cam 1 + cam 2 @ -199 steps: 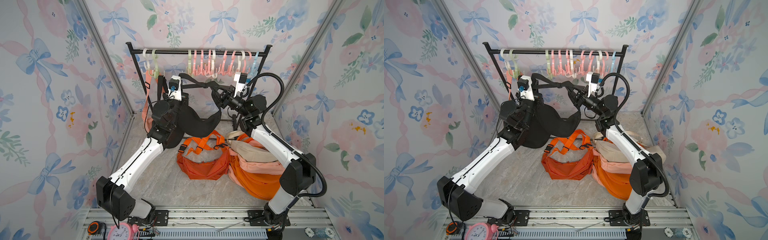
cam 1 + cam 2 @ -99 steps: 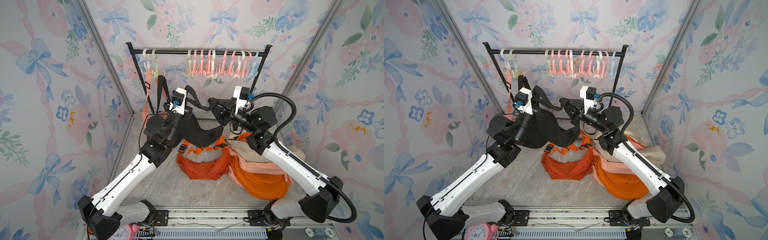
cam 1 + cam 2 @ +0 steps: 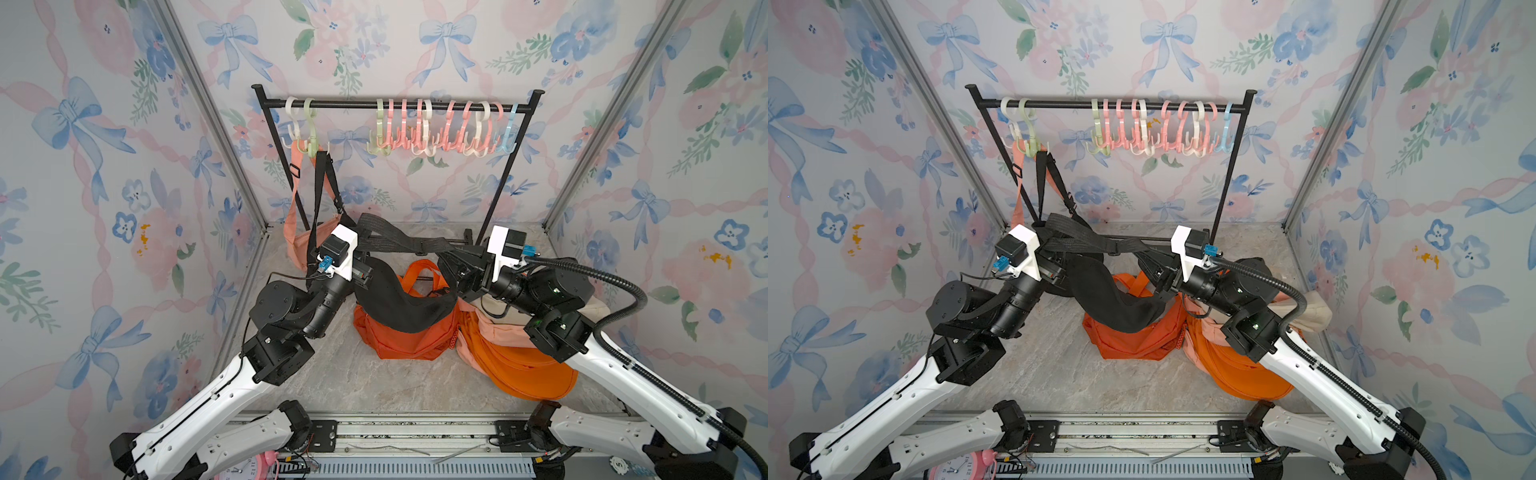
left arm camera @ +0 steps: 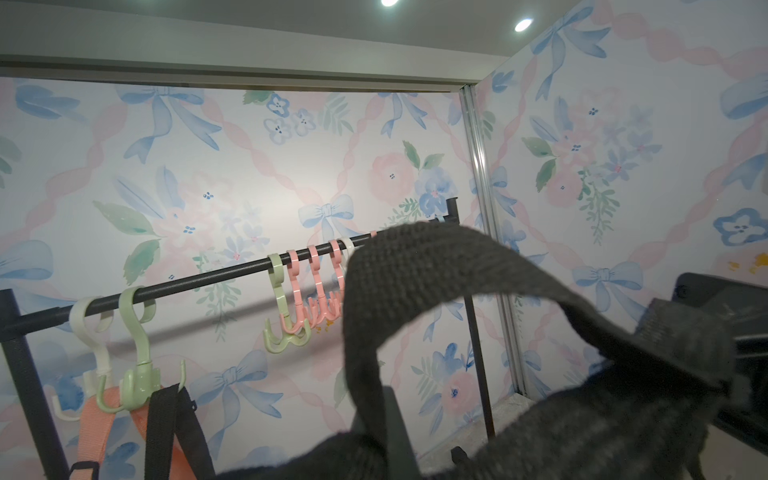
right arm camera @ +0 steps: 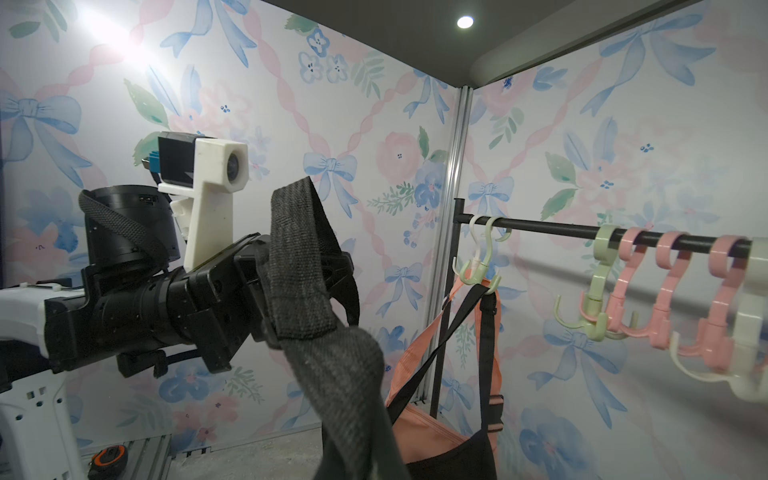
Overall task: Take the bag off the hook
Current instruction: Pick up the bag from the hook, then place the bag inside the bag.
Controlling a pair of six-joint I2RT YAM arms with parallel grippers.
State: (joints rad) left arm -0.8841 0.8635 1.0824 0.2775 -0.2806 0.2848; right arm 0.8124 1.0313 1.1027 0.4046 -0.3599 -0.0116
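Lowering looks next | black bag (image 3: 409, 307) off its hook, slung at centre over orange bag (image 3: 399, 345) | left claw (image 5: 299, 286), right claw (image 3: 453, 268) both pinched on strap (image 3: 399, 241) | keep level, release together, clear of loaded hook (image 3: 309, 139) at 11 o'clock | bench (image 3: 353, 386) grey marble, floral walls close

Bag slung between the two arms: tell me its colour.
The bag is plain black all over; it shows best in a top view.
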